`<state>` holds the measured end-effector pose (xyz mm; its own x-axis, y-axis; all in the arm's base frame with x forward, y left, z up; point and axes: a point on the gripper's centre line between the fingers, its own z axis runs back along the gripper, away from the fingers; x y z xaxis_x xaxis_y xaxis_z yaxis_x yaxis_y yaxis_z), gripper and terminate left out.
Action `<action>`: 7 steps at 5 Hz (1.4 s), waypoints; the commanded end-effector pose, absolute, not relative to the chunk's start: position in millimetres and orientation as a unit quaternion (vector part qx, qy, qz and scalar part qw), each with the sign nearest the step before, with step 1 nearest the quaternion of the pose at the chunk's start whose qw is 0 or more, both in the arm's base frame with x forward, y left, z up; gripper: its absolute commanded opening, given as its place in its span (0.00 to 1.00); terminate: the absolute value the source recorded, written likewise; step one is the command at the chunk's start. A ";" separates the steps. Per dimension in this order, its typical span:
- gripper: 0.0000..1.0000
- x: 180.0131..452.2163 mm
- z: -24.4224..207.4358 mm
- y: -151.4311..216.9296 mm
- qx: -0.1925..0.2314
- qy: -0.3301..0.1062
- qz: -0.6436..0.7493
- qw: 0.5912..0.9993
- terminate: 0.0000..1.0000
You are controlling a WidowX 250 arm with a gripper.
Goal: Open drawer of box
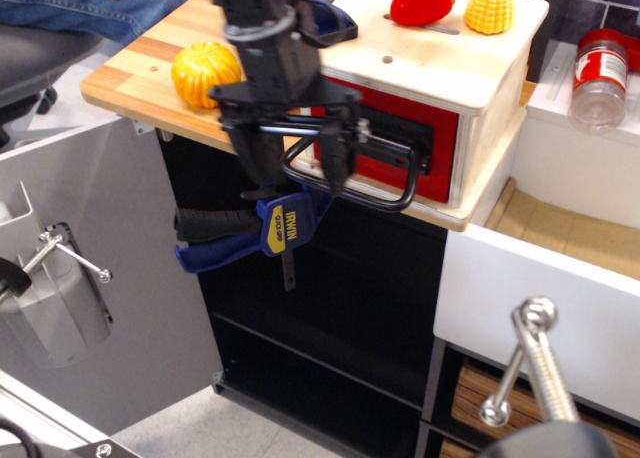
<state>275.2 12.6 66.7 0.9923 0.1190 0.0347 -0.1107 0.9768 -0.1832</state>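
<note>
The pale cream box (440, 63) stands on the wooden counter, with a small hole on top. Its red drawer front (440, 148) is shut flush and carries a black plate with a large black loop handle (385, 183) sticking out toward me. My black gripper (297, 163) hangs in front of the left end of the handle. Its two fingers (335, 158) point down with a gap between them, open and empty. The left end of the loop sits in or just behind that gap; I cannot tell which. The arm hides the drawer's left edge.
A blue bar clamp (270, 228) grips the counter edge just left of the box. An orange pumpkin (205, 73) lies on the counter (140, 73). A red pepper (420, 0) and corn (490, 5) sit on the box. A white drawer (540, 308) is at lower right.
</note>
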 end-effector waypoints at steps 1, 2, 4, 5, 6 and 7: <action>1.00 298.3 70.5 7.0 -0.023 -0.073 0.001 0.997 0.00; 1.00 302.9 67.2 7.3 -0.009 -0.070 -0.006 0.997 0.00; 1.00 317.4 62.1 3.3 0.005 -0.073 -0.003 0.997 0.00; 1.00 314.4 45.5 3.7 0.016 -0.084 -0.006 0.996 0.00; 1.00 305.5 23.4 6.0 0.025 -0.088 -0.009 0.996 0.00; 1.00 287.3 17.9 2.7 0.013 -0.084 -0.004 0.996 0.00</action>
<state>289.6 2.2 15.3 0.9843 0.0350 0.1730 -0.0368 0.9993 0.0076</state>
